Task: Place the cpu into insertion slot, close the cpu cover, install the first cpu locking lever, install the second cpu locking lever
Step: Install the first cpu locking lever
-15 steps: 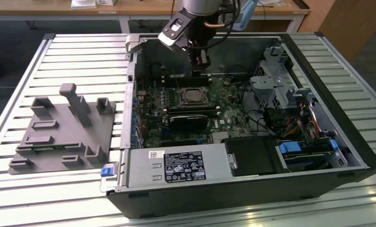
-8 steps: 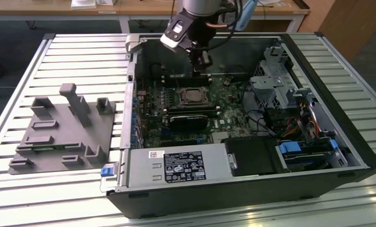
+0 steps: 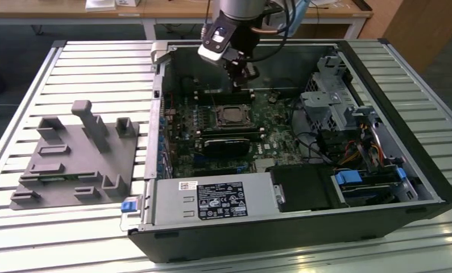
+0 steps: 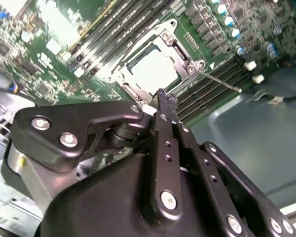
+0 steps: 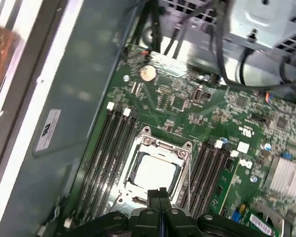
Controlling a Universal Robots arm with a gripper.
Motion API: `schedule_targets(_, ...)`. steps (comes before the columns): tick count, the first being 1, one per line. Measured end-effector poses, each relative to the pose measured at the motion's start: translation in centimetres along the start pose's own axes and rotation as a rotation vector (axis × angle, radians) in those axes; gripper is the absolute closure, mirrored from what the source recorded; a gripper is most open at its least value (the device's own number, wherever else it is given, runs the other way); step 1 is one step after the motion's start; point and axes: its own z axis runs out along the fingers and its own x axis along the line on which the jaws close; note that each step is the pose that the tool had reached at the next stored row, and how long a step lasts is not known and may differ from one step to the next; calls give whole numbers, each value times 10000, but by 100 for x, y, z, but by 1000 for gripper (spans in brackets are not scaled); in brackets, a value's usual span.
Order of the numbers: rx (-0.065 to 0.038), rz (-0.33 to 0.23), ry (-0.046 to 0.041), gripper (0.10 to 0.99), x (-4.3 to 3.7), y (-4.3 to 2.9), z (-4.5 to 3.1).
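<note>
The cpu (image 5: 155, 173) (image 4: 155, 69) lies in the insertion slot (image 3: 229, 116) on the green motherboard, its pale metal top showing through the window of the cpu cover (image 5: 144, 144) (image 4: 185, 54), which lies flat over it. A thin metal locking lever (image 4: 219, 81) stands up from one corner of the socket. My gripper (image 3: 241, 81) (image 4: 166, 101) (image 5: 160, 193) hangs just above the socket's edge, on its far side in the exterior view. Its fingers are pressed together and shut, with nothing between them.
Long black memory slots (image 5: 111, 158) run along both sides of the socket. The open computer case (image 3: 161, 114) walls in the board. A grey labelled power-supply box (image 3: 210, 199) sits at the front, drive cages and cables (image 3: 347, 125) at the exterior view's right, a grey fixture (image 3: 74, 153) outside at the left.
</note>
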Motion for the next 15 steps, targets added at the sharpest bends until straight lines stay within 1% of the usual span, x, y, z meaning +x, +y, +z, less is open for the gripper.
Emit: schedule_targets(15,3,-2648,53,980,0,0,9)
